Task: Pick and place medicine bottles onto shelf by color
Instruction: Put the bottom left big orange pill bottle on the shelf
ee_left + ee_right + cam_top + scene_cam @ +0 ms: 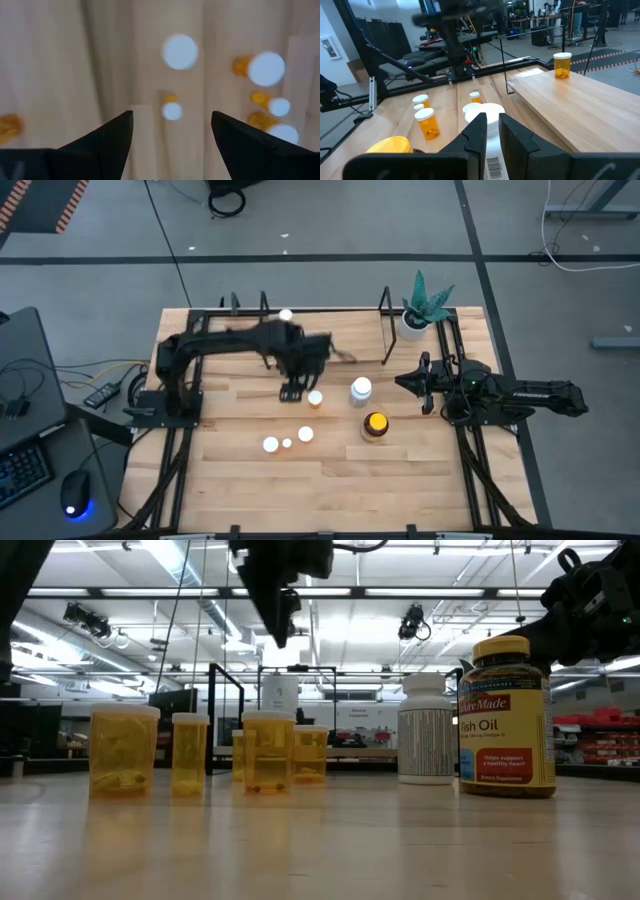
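My left gripper (pixel 293 389) (pixel 172 131) hangs open above the table's middle, fingers pointing down. A small orange white-capped bottle (pixel 315 398) (pixel 172 110) stands on the table below and just to its right. Three more small orange bottles (pixel 287 442) (pixel 190 754) stand nearer the near edge. Another (pixel 285 314) (pixel 562 65) stands on the shelf's board (pixel 348 330) (pixel 560 110). The white bottle (pixel 360 390) (pixel 425 733) and the amber yellow-capped bottle (pixel 375 424) (pixel 505 715) stand right of centre. My right gripper (pixel 415 383) (pixel 493 132) waits shut, level, just right of the white bottle.
A white pot with a green plant (pixel 420 315) stands at the table's far right corner, beside the shelf's black posts (pixel 385 300). Bare wood lies along the near edge (pixel 330 490) and on the shelf board right of the left arm.
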`<state>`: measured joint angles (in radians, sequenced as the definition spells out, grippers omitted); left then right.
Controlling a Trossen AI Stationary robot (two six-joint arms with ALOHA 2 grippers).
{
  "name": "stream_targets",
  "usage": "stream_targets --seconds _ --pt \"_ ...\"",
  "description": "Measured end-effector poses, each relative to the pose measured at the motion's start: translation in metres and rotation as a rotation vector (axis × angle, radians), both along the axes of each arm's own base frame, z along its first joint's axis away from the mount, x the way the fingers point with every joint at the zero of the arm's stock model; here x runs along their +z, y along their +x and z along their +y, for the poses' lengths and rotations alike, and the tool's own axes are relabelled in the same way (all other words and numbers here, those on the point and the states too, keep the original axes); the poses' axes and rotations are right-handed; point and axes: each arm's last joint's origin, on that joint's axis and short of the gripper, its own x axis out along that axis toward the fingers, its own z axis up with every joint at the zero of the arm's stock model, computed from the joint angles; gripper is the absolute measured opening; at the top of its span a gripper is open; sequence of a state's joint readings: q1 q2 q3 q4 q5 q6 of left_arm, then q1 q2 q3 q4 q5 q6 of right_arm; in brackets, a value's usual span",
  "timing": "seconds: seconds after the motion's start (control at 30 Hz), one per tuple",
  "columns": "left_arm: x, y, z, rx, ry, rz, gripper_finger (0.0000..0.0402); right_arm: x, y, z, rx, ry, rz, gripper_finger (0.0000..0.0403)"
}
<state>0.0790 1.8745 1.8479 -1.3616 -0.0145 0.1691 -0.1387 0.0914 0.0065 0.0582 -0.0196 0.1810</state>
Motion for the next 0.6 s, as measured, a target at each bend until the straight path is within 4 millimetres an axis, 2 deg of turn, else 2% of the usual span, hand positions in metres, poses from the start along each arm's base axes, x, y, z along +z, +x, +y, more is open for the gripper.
stream_targets --seconds 0.23,0.43,0.6 --pt "-0.016 -0.032 -0.045 0.017 -0.028 -0.045 0.0274 0.002 0.0 0.0 0.0 -0.002 -0.016 0.0057" --pt "-0.026 -0.056 -0.073 0.084 -0.064 -0.038 0.0274 0.002 0.0 0.0 0.0 -0.003 -0.022 0.0057" --pt "-0.046 -0.068 -0.093 0.121 -0.07 0.016 0.0274 0.002 0.0 0.0 0.0 -0.003 -0.022 0.0057"
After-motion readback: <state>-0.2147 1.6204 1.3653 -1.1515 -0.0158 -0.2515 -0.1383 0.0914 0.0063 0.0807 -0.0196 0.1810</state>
